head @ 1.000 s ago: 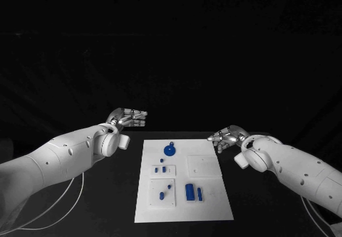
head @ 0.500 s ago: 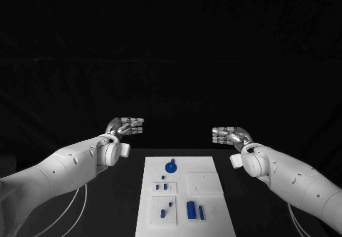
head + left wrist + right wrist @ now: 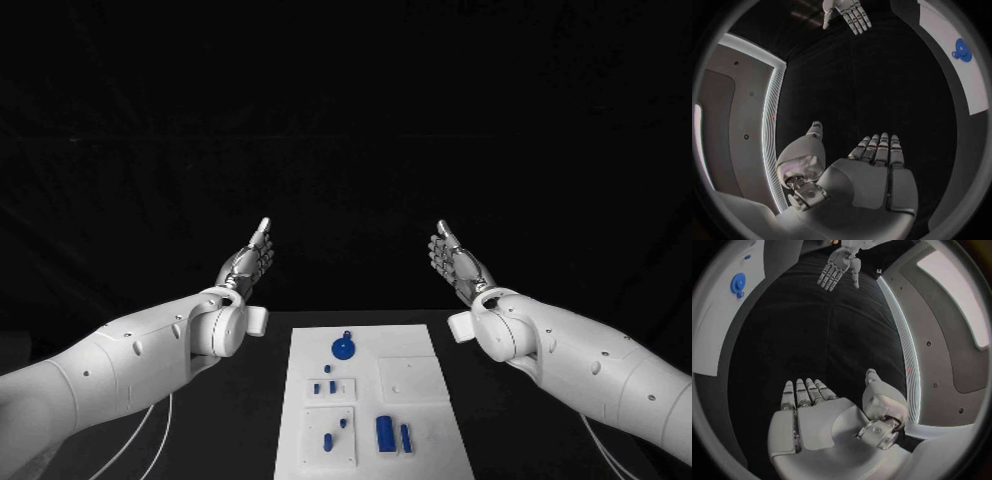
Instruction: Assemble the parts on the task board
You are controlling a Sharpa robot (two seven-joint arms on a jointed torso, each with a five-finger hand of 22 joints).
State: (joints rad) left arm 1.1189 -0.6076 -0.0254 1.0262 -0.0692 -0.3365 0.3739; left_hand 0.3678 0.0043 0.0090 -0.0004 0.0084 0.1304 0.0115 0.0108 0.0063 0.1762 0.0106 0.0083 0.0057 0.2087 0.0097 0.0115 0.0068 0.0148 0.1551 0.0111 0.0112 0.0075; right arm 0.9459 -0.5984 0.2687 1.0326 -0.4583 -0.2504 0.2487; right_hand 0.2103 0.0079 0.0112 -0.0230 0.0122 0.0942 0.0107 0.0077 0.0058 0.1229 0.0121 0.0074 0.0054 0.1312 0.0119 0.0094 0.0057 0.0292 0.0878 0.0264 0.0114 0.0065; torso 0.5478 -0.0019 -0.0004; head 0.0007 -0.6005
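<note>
The white task board (image 3: 418, 400) lies in the middle of the black table. A round blue part (image 3: 345, 347) sits near its far end. Small blue parts (image 3: 326, 386) lie in a recess in front of it, and a slanted one (image 3: 330, 431) in the nearer recess. Two longer blue bars (image 3: 385, 433) lie at the near right. My left hand (image 3: 248, 262) and right hand (image 3: 459, 260) are raised in the air beyond the board's far end, fingers straight and apart, holding nothing. The left wrist view shows the left hand (image 3: 873, 170), the right hand (image 3: 845, 12) and the round part (image 3: 962, 50).
Bare black table lies on both sides of the board (image 3: 720, 330). The right wrist view shows my right hand (image 3: 817, 415) flat and the left hand (image 3: 837, 267) opposite it, with the round blue part (image 3: 738, 284) on the board. White cables (image 3: 159, 420) hang by the left arm.
Both hands have uncurled from loosely closed to flat with straight fingers and have lifted higher. The whole picture has shifted, so the camera has moved. The parts on the board lie as before.
</note>
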